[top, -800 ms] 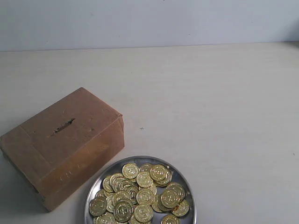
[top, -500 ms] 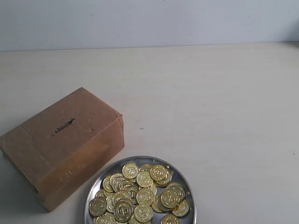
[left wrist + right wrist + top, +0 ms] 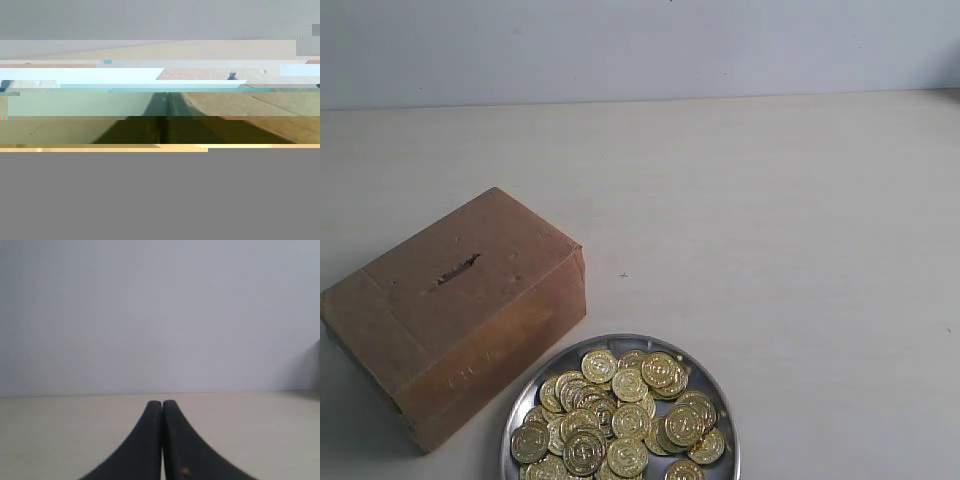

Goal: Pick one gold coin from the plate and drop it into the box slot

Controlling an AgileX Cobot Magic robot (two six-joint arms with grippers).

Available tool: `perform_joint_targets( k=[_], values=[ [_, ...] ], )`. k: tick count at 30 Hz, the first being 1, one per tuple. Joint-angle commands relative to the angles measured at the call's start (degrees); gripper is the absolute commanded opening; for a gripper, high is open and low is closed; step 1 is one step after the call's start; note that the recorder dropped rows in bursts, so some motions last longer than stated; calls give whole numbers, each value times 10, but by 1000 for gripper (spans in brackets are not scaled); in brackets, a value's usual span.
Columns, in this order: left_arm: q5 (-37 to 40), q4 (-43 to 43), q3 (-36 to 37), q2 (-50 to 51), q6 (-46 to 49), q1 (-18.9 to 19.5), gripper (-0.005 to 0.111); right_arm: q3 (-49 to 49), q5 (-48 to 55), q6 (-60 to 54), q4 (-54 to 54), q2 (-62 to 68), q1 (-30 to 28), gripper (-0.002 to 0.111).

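Observation:
The brown cardboard box (image 3: 455, 310) stands at the left of the exterior view, its dark slot (image 3: 457, 269) in the top face. Just right of it, at the near edge, is the silver plate (image 3: 620, 342), heaped with gold coins (image 3: 620, 415). Neither gripper shows in the exterior view. In its wrist view my right gripper (image 3: 162, 403) is shut and empty, high over bare table. The left wrist view is badly garbled, with its lower half plain grey. My left gripper (image 3: 163, 97) appears there as dark fingers pressed together, with a brown surface (image 3: 260, 115) beside it that may be the box.
The pale tabletop (image 3: 780, 250) stretches right and behind the box to a light grey wall (image 3: 640, 50). A small dark speck (image 3: 623, 276) marks the table near the box's right corner.

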Motion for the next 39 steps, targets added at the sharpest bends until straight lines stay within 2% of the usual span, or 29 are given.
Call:
perform_joint_targets(
  k=[1, 2, 6, 9, 12, 15, 16, 18, 22, 29, 32, 39],
  values=[
    [-3, 0, 0, -3, -3, -4, 0, 3, -63, 50, 41, -3, 1, 0],
    [-3, 0, 0, -3, -3, -4, 0, 3, -69, 82, 72, -3, 1, 0],
    [-3, 0, 0, -3, -3, -4, 0, 3, -61, 118, 72, -3, 1, 0],
    [-3, 0, 0, -3, -3, -4, 0, -43, 31, 136, 72, -3, 1, 0],
    [-3, 0, 0, -3, -2, -4, 0, -197, 203, 88, 125, 0, 1, 0],
    [-3, 0, 0, -3, -2, -4, 0, -289, 315, -49, 226, 72, 1, 0],
    [-3, 0, 0, -3, -2, -4, 0, -344, 393, -113, 271, 134, 1, 0],
    [-3, 0, 0, -3, -2, -4, 0, -451, 525, -152, 277, 275, 1, 0],
    [-3, 0, 0, -3, -2, -4, 0, -535, 627, -171, 277, 419, 1, 0],
    [-3, 0, 0, -3, -1, -4, 0, -557, 650, -210, 277, 588, 2, 0],
    [-3, 0, 0, -3, -1, -4, 0, -557, 631, -211, 230, 653, 52, 0],
    [-3, 0, 0, -3, -1, -4, 0, -557, 533, -208, 125, 775, 215, 0]
  ],
)
